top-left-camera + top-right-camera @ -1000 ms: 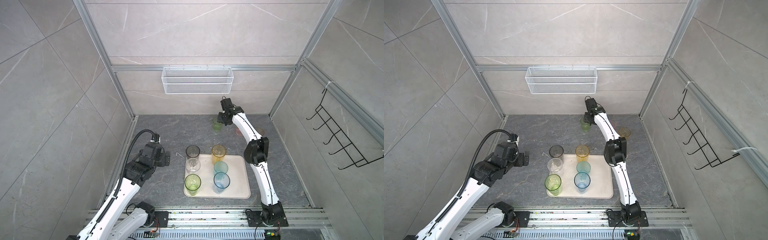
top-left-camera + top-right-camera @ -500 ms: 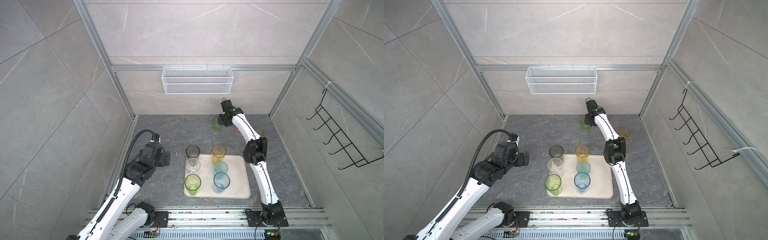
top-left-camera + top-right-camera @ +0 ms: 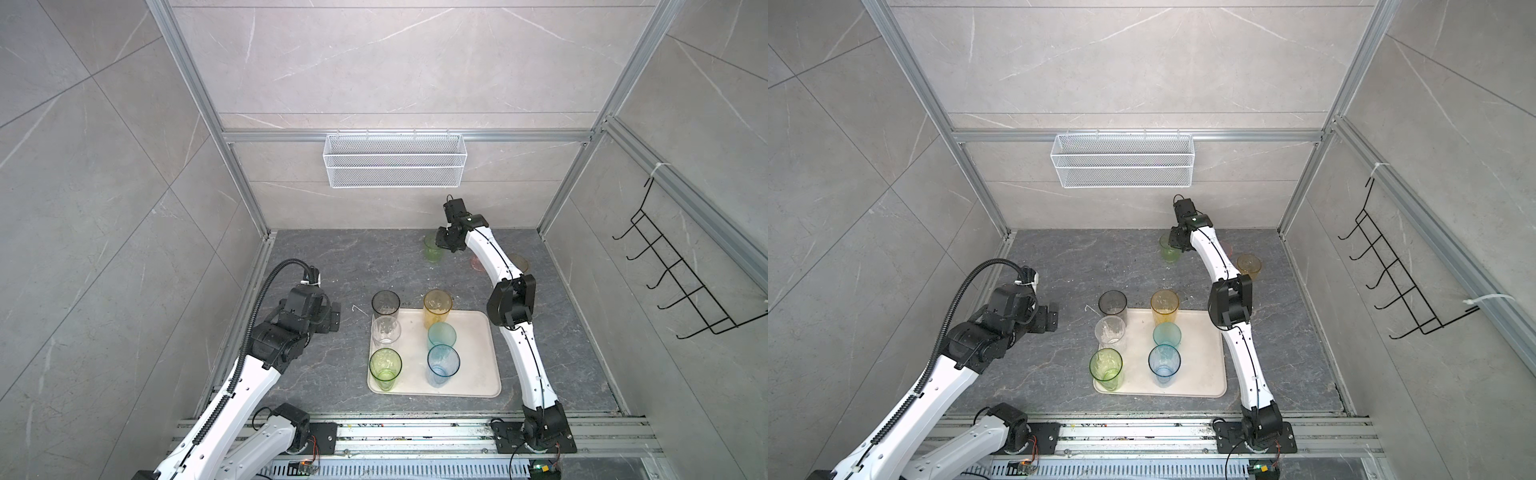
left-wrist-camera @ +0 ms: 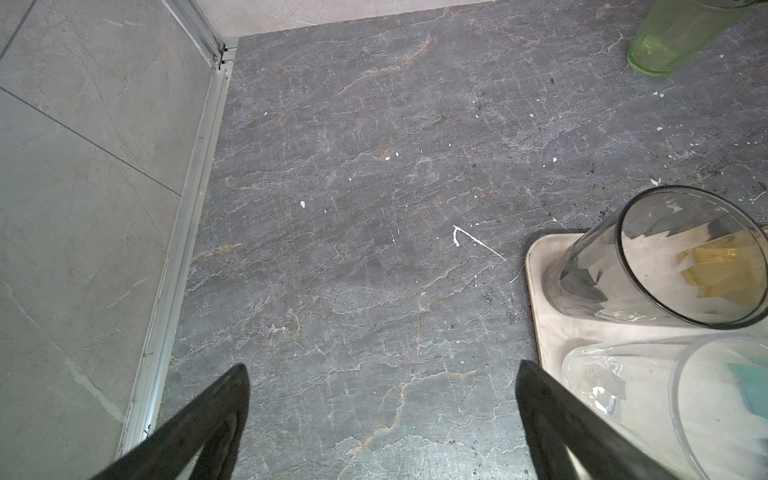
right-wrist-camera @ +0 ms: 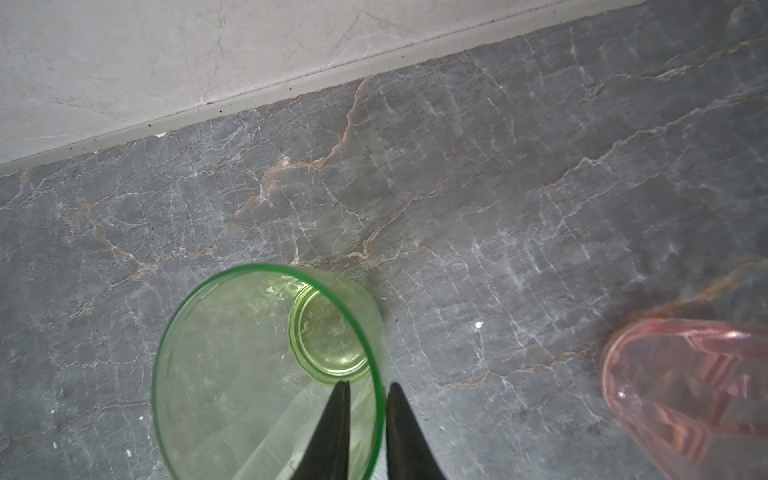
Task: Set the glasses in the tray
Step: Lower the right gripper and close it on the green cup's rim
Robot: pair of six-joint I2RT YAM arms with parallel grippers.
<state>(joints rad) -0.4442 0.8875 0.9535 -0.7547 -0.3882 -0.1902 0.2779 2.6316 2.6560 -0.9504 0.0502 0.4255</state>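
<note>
The cream tray (image 3: 478, 361) holds several upright glasses, among them smoky grey (image 3: 385, 305), clear (image 3: 386, 332) and blue (image 3: 443, 365). At the back of the floor stands a green glass (image 3: 432, 251) (image 5: 249, 365). My right gripper (image 3: 441, 240) (image 5: 368, 384) is closing on its rim, one finger inside and one outside. A pink glass (image 5: 685, 386) and an amber glass (image 3: 1249, 266) stand to its right, partly behind the arm. My left gripper (image 3: 332, 318) (image 4: 382, 370) hangs open over bare floor, left of the tray (image 4: 548, 332), holding nothing.
A white wire basket (image 3: 394, 160) hangs on the back wall above the green glass. Black wire hooks (image 3: 681, 282) are on the right wall. Metal frame rails border the dark stone floor (image 3: 332, 257).
The right gripper's jaws have narrowed onto the green glass's rim. The left arm and the glasses in the tray have not moved.
</note>
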